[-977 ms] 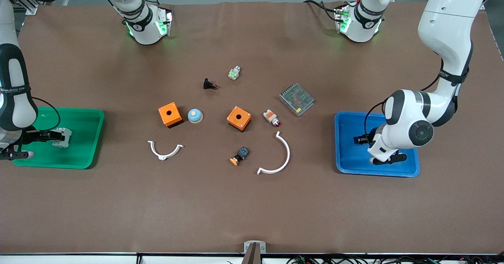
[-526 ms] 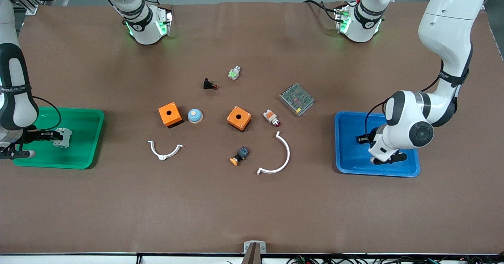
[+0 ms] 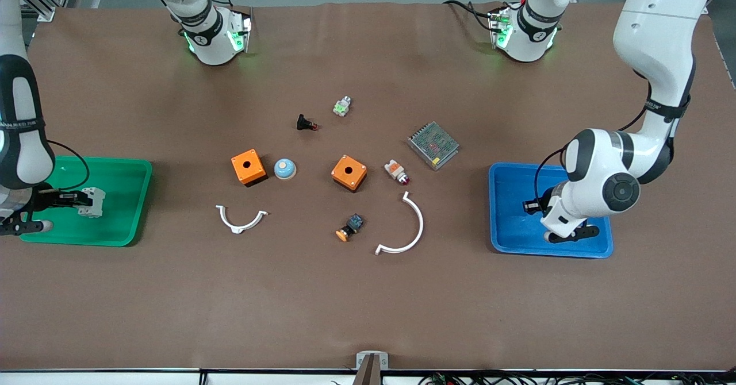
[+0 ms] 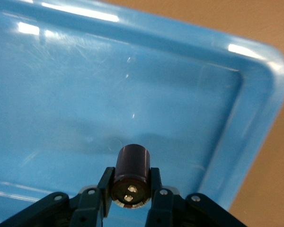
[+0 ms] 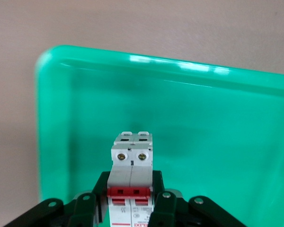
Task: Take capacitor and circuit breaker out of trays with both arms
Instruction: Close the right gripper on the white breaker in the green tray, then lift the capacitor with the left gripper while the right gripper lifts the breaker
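A green tray (image 3: pixel 123 233) and a blue tray (image 3: pixel 509 241) are set at either end of the table. Between them are scattered two orange boxes (image 3: pixel 248 166) (image 3: pixel 349 172), two white curved brackets (image 3: pixel 240 219) (image 3: pixel 406 230), a blue dome button (image 3: pixel 284 169) and a meshed power supply (image 3: pixel 433 145).

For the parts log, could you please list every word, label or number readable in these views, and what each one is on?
Nothing here reads with certainty.
Breaker, held in the right gripper over the green tray: small print below the red levers, too blurred to read.
Right arm's dark band: white lettering, too small to read.
Capacitor, held in the left gripper over the blue tray: no visible marking.
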You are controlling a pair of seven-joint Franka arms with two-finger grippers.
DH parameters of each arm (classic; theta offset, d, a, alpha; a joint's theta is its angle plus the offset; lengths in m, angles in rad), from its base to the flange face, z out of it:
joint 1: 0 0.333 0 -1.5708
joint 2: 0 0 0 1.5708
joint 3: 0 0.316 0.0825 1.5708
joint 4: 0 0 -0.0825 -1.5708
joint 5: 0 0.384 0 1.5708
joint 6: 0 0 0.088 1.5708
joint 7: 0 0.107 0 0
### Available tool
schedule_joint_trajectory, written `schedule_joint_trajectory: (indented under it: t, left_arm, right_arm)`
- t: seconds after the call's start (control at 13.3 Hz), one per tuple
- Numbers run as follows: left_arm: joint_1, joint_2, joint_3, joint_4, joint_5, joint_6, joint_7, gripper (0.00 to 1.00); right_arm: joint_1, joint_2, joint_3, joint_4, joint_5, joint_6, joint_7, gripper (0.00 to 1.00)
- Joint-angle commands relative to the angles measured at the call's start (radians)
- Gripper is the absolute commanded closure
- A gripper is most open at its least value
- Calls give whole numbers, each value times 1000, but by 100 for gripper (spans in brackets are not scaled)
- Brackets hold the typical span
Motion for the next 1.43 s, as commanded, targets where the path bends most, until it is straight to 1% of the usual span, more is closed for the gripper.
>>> schedule_joint_trajectory:
  t: [0.0, 0.08, 0.15, 0.23, 0.3, 0.45, 0.68, 0.83, 0.98, 1.13, 1.28, 1.35]
  left_arm:
    - [-28, -58, -31, 55, 21, -122, -73, 99]
    - [-42, -68, -58, 78, 19, -155, -118, 99]
    - [-51, -71, -87, 91, 19, -163, -166, 99]
    - [-68, -69, -115, 94, 19, -163, -218, 99]
    - [-95, -63, -124, 95, 21, -163, -269, 99]
    - [-189, -54, -126, 100, 21, -158, -390, 99]
    - [-301, 1, -127, 155, 21, -149, -569, 99]
    - [-359, 61, -127, 221, 19, -132, -672, 99]
    - [-413, 139, -123, 301, 21, -88, -778, 99]
    - [-438, 216, -117, 370, 21, -14, -820, 99]
    - [-441, 274, -117, 411, 19, 78, -823, 99]
    - [-442, 302, -117, 422, 19, 125, -823, 99]
  right_arm:
    - [53, -151, -1, -27, 4, -121, 71, 85]
    - [82, -187, -1, -27, -12, -164, 132, 85]
    - [114, -216, 1, -27, -45, -210, 193, 85]
    - [156, -239, 2, -27, -59, -248, 262, 85]
    - [197, -248, 2, -27, -59, -270, 321, 85]
    - [269, -258, 4, -29, -59, -298, 425, 85]
    - [390, -262, 5, -35, -53, -308, 595, 85]
    - [456, -258, 5, -35, -42, -298, 643, 85]
    - [519, -250, 5, -37, 3, -269, 712, 85]
    - [599, -247, 5, -38, 5, -243, 812, 85]
    - [659, -235, 7, -43, 19, -236, 883, 85]
    - [682, -229, 5, -56, 43, -212, 904, 85]
